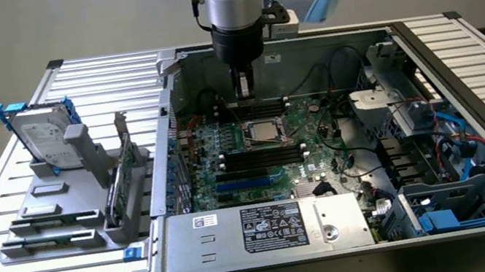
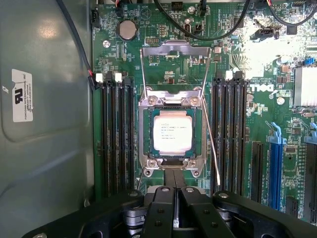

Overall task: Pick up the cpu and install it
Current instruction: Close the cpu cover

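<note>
The cpu (image 2: 172,132), a small silver-grey square chip, lies flat in the motherboard socket (image 2: 146,133); it also shows mid-board (image 1: 262,131) in the exterior view. The socket's load plate (image 2: 174,49) stands swung open, and its thin wire lever (image 2: 212,141) is raised beside it. My gripper (image 1: 244,96) hangs inside the computer case, above the board and just behind the socket. Its black fingers (image 2: 167,198) are pressed together, shut with nothing between them. The gripper (image 2: 174,174) ends just short of the socket's edge, apart from the chip.
Black memory slots (image 2: 116,139) flank the socket on both sides, with blue expansion slots (image 2: 275,163) further out. Case walls (image 1: 171,118) and cables (image 1: 340,68) surround the board. A power supply (image 1: 272,227) sits at the front. A hard drive in a blue bracket (image 1: 44,139) stands on a grey rack outside.
</note>
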Controlling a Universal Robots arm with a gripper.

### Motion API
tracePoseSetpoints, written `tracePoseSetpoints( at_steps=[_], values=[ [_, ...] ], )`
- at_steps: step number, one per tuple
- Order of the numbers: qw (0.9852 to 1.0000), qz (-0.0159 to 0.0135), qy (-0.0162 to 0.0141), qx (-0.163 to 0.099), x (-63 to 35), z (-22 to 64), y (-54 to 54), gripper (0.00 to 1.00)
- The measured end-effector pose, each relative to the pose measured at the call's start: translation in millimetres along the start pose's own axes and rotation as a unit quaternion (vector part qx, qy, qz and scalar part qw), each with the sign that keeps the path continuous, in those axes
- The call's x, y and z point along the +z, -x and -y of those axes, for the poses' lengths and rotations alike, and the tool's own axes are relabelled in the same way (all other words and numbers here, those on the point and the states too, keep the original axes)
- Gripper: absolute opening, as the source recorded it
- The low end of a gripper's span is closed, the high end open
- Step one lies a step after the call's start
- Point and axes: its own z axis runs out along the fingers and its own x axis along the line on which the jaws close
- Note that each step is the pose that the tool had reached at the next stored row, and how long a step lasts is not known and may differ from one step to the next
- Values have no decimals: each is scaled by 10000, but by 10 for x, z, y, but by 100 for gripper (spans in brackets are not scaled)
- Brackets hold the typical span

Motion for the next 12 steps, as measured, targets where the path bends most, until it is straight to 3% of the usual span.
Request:
tracePoseSetpoints(
  at_steps=[5,12],
  values=[
    [10000,-6,-2,1,-9,-31,0,11],
    [9999,-131,-5,4,-118,-333,-4,11]
  ],
)
